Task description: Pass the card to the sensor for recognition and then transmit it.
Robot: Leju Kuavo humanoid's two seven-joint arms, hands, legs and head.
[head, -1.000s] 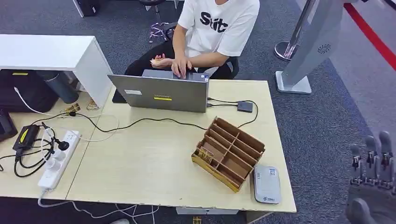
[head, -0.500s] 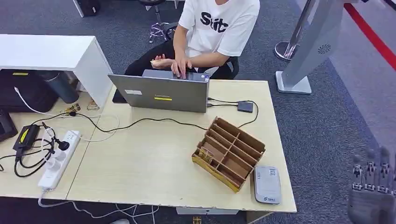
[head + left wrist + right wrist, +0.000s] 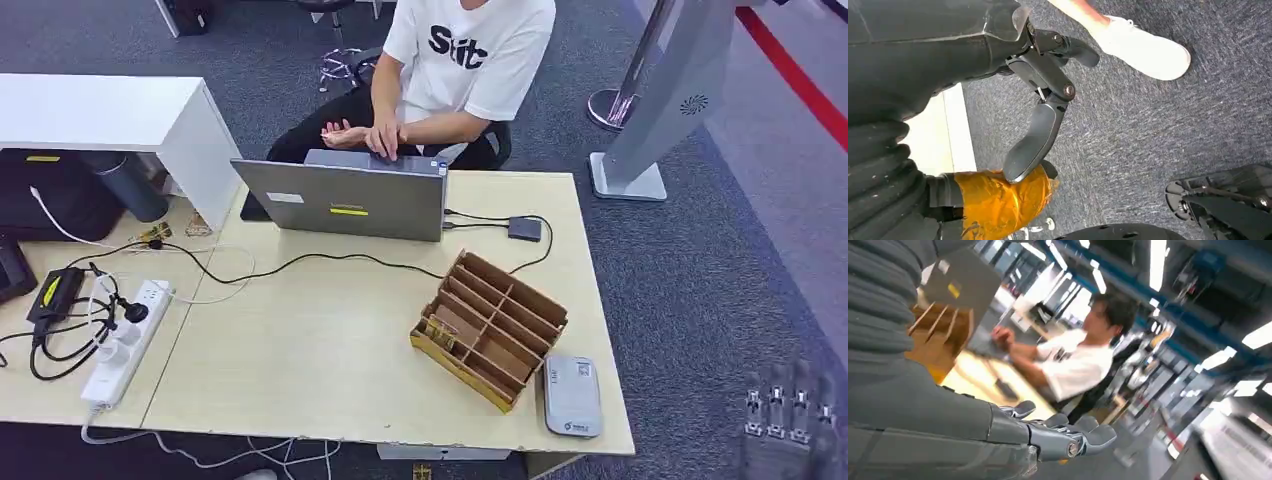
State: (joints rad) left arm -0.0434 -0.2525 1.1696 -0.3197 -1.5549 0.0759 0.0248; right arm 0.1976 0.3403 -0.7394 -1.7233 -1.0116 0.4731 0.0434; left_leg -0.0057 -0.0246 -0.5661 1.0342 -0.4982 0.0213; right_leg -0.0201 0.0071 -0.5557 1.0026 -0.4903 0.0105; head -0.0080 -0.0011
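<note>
My right robot hand (image 3: 790, 420) has sunk over the last second toward five o'clock, off the worktop's (image 3: 330, 350) corner, fingers up and apart, holding nothing; I read that as drawing away from the job, not reaching in. My left robot hand (image 3: 1043, 100) hangs over carpet, fingers loosely apart and empty. At lower right the grey sensor (image 3: 572, 394) lies just beside the wooden organiser (image 3: 490, 325). I cannot make out the card. At twelve, a person (image 3: 460, 60) sits behind the laptop (image 3: 345, 200).
</note>
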